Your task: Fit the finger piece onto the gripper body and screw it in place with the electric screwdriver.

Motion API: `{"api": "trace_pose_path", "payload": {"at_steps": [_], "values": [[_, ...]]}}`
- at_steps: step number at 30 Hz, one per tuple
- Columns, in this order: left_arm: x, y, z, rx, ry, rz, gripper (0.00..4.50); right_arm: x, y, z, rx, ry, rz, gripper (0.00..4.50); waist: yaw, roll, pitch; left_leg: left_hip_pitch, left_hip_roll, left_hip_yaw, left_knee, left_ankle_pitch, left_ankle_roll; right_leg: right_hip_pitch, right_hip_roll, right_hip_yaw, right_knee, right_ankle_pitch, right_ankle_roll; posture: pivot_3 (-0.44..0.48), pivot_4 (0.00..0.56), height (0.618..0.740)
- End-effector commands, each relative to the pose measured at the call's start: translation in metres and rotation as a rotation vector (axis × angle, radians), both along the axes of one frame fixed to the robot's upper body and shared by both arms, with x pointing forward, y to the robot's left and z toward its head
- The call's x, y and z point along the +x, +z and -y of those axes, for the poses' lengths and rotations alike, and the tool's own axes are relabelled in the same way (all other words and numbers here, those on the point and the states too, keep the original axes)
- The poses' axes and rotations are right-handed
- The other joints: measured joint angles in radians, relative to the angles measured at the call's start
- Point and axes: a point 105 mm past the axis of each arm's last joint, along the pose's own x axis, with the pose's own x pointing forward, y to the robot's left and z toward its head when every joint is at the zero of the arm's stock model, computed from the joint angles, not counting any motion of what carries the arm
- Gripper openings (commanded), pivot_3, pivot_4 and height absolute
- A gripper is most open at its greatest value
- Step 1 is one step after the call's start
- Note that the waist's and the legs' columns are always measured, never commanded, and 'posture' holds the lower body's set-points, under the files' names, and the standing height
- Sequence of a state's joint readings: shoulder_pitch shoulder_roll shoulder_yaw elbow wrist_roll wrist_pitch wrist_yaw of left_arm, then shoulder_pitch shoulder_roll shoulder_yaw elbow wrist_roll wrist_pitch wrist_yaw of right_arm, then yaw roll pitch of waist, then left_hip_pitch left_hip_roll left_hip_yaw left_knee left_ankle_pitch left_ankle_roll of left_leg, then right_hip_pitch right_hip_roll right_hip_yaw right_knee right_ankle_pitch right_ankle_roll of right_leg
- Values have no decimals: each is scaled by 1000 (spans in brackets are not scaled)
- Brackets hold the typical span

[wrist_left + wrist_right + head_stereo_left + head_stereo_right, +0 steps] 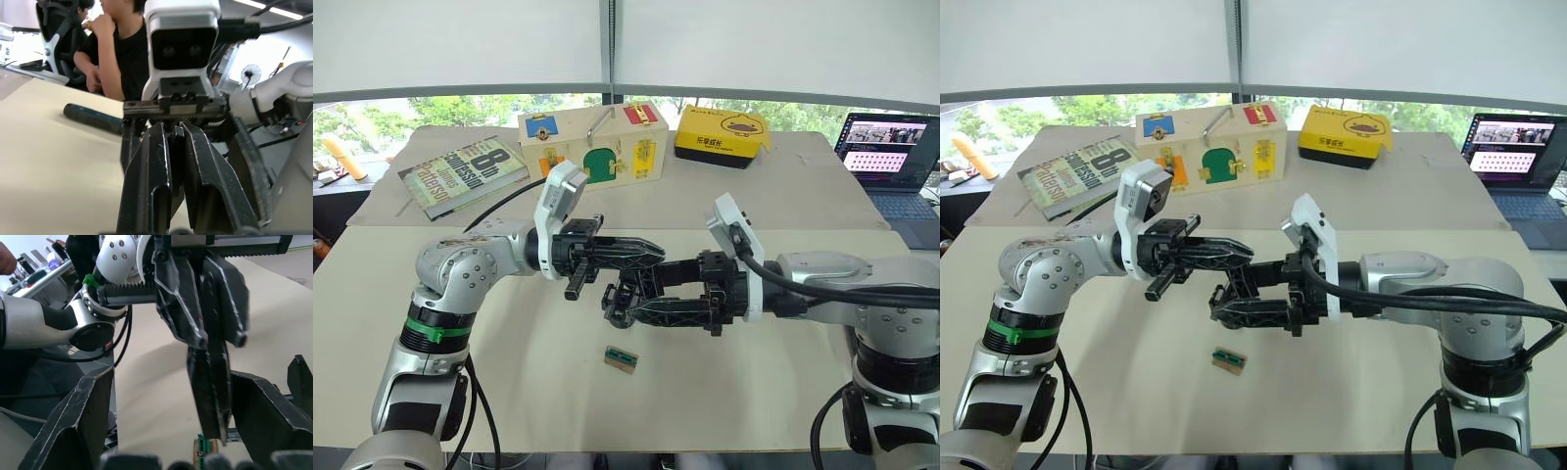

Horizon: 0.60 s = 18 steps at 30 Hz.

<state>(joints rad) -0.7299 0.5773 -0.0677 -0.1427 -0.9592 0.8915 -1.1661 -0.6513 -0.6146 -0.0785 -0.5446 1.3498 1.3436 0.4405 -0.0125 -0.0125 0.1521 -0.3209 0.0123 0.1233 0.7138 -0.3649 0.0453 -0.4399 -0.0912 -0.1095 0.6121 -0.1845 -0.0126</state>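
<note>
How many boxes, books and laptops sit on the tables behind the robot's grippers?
Boxes: 2, the wooden latch box and the yellow box
Books: 1, the book
Laptops: 1, the laptop
Total: 4

The table at centre frame has a smooth matt beige top. Both grippers, left gripper and right gripper, have black plastic fingers with scuffed, scratched faces and glossy white housings. The arms are brushed silver metal. At the top, a pale wooden box has painted panels, beside a glossy-covered book and a yellow box.
</note>
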Motion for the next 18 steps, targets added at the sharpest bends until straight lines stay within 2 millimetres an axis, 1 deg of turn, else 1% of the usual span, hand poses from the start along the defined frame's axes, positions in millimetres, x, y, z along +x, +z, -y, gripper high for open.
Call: {"api": "trace_pose_path", "payload": {"at_steps": [1, 6, 11, 17, 18], "values": [[-3, 5, 4, 0, -18, 57, 0, -4, 3, -2, -12, 14, 6, 3862, -1, 0, 0, 0, 0, 0, 0, 0, 0, 0, 0, 0, 0, 0, 0, 0, 150, 740], [-1, 4, 6, -1, -11, 61, 0, -2, 3, -2, -13, 0, -12, 3862, -1, 0, 0, 0, 0, -1, 0, 0, 0, 0, 0, -1, 0, 0, 0, 0, 150, 740], [-3, -7, 5, 63, -15, 72, 0, -1, 4, -4, -3, -11, -14, 3862, -1, 0, 0, -1, 0, -1, 0, 0, 0, 0, 0, -1, 0, 0, 0, 0, 150, 740], [-1, -7, 6, 53, -7, 71, 0, -1, 4, -5, -4, -18, -17, 3862, 0, 0, 0, -1, 0, -1, 0, 0, 0, 0, 0, -2, 0, 0, 0, 0, 150, 740], [-1, -7, 7, 50, -4, 71, 0, -2, 3, -5, -4, -15, -20, 3627, 0, 0, 0, -1, 0, -1, 0, 0, 0, 0, 0, -2, 0, 0, 0, 0, 150, 740]]}}
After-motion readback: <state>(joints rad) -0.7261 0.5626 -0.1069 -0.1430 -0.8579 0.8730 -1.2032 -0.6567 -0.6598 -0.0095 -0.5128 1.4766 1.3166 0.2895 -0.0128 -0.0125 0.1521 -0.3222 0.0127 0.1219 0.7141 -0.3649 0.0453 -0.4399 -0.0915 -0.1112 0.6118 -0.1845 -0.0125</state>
